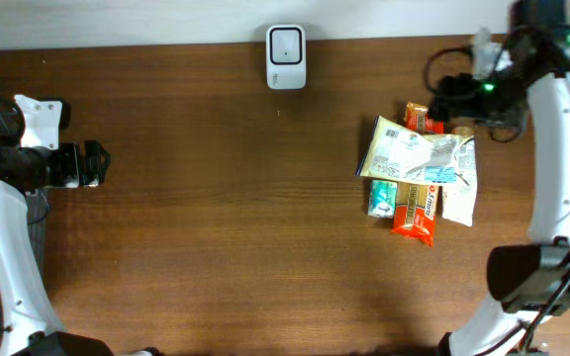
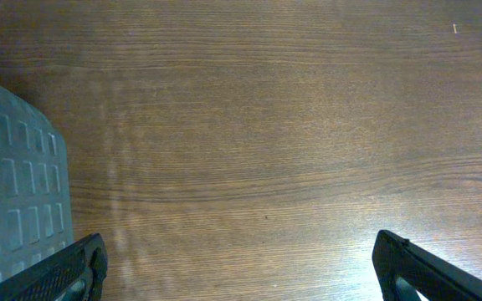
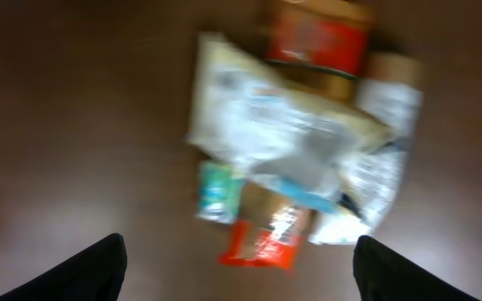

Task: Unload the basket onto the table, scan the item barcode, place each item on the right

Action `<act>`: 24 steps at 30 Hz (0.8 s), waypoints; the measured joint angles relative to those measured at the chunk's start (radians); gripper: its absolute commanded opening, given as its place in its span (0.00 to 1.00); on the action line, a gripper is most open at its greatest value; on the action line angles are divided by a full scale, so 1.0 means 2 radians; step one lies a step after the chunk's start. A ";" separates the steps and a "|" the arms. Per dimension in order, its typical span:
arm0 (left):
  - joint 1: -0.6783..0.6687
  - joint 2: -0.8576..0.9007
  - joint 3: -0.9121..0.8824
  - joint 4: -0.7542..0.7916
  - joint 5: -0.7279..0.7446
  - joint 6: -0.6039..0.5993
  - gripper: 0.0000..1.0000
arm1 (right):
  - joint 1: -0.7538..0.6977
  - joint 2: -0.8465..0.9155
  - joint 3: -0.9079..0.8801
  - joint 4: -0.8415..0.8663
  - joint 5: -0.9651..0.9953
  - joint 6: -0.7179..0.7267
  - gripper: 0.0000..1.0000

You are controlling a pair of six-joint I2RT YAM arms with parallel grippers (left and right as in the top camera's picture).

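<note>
Snack packets [image 1: 414,156] lie heaped; left pincer [image 2: 237,251] and right pincer [image 3: 239,249] both released, empty

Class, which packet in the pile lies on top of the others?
The large cream pouch: it covers parts of the teal packet and red packet.

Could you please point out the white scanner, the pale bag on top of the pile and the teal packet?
white scanner [image 1: 285,56], overhead view, middle of its face.
pale bag [image 1: 409,153], overhead view, its printed front.
teal packet [image 1: 382,199], overhead view, its exposed end.
</note>
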 measured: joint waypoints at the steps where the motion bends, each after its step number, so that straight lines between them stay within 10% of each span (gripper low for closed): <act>1: 0.000 0.000 0.000 0.000 0.000 0.000 0.99 | 0.027 -0.006 0.010 -0.007 -0.011 -0.014 0.97; 24: 0.000 0.000 0.000 0.000 0.000 0.000 0.99 | 0.097 -0.194 0.036 0.028 0.031 -0.035 0.99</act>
